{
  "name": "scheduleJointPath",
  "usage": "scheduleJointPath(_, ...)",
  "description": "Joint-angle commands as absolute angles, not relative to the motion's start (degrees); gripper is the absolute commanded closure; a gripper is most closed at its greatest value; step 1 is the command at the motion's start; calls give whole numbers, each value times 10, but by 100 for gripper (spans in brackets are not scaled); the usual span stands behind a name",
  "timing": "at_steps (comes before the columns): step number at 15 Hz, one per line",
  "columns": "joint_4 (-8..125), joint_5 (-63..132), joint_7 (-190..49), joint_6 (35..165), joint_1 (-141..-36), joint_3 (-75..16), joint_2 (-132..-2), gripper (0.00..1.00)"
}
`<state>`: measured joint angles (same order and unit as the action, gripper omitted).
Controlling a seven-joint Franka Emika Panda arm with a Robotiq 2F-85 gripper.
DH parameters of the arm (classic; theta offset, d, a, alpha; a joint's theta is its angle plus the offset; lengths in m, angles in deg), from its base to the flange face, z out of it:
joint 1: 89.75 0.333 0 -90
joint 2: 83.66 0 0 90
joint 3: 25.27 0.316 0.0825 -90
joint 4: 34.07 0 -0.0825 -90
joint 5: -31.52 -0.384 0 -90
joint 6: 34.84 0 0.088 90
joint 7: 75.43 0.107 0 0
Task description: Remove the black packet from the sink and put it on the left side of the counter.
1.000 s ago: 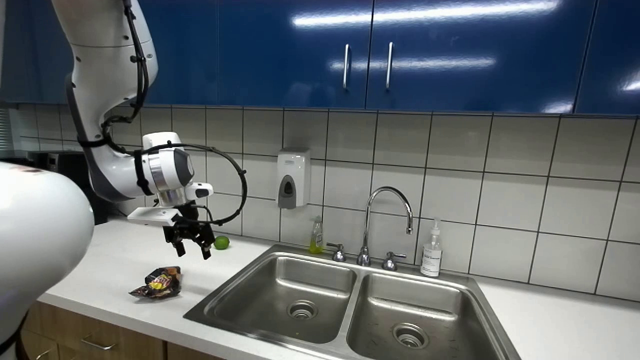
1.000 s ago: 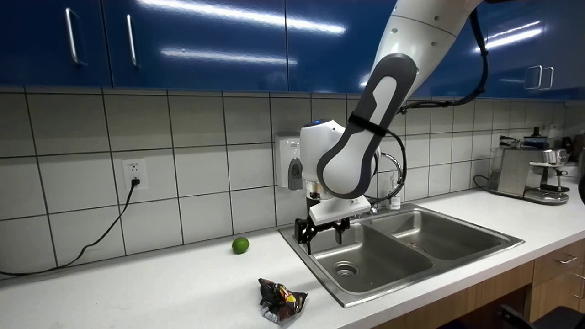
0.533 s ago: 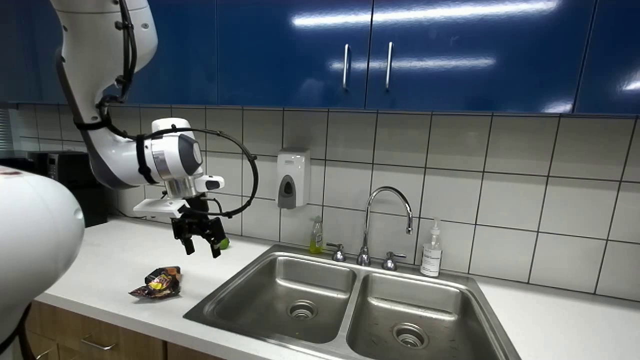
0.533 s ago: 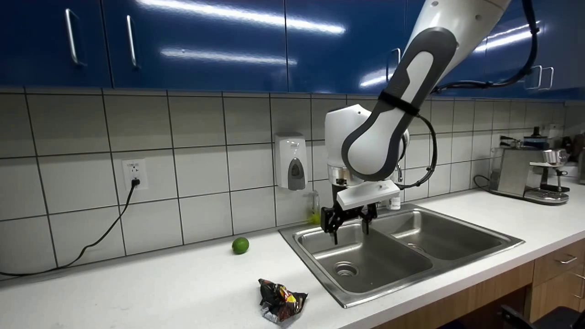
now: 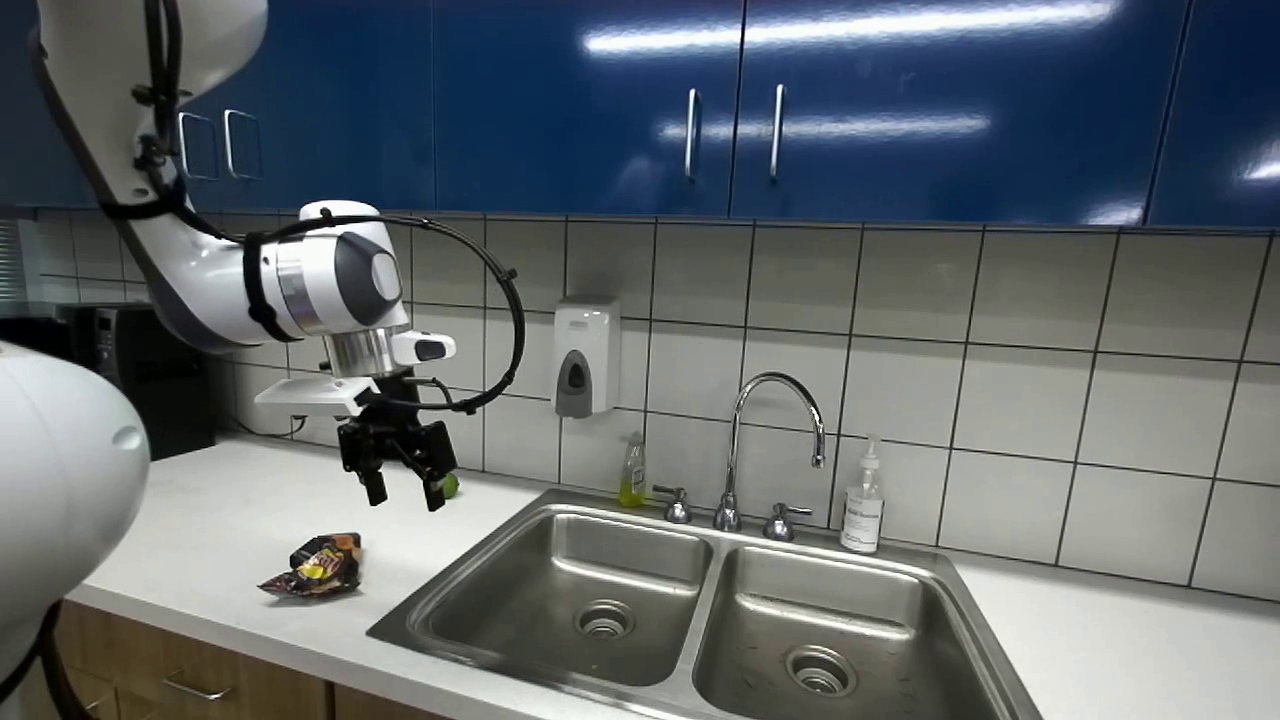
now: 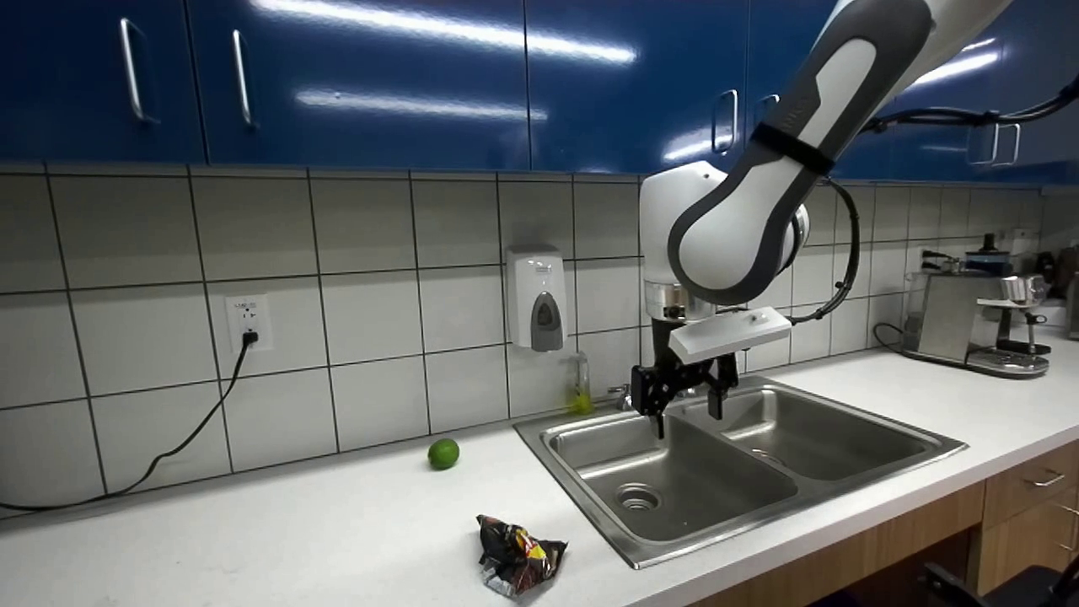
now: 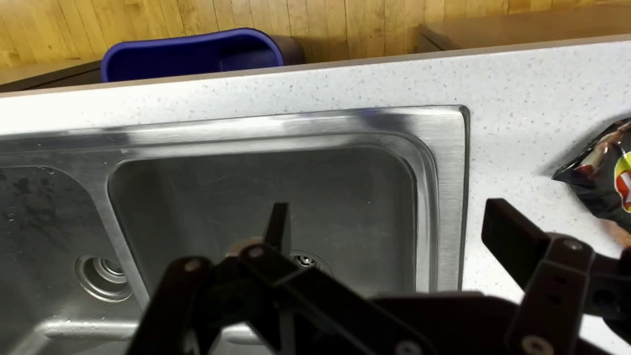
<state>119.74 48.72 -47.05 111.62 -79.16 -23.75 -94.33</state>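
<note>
The sink (image 7: 451, 197) is gleaming in brushed metal, while the faucet (image 5: 733, 460) behind it is shining like polished chrome. Beside the sink, the counter (image 7: 517, 88) is showing a smooth, speckled surface, and the black packet (image 6: 518, 555) is glinting in crinkled, glossy film. Above the sink, blue cabinets (image 5: 900, 80) are reflecting light off a high gloss; behind it, tiles (image 5: 1030, 400) are wearing a softer sheen, and the wall dispenser (image 5: 588, 340) is looking like smooth plastic. In front of the sink, the floor (image 7: 325, 24) is showing wood boards and a blue bin (image 7: 162, 56) is looking plastic.
</note>
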Motion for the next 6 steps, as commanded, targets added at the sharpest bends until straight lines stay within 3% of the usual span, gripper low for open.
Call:
scheduleJointPath(1, 1197, 476, -479, 1117, -825, -203, -942, 0)
scheduleJointPath(6, 1195, 478, -477, 1118, -825, -200, -930, 0)
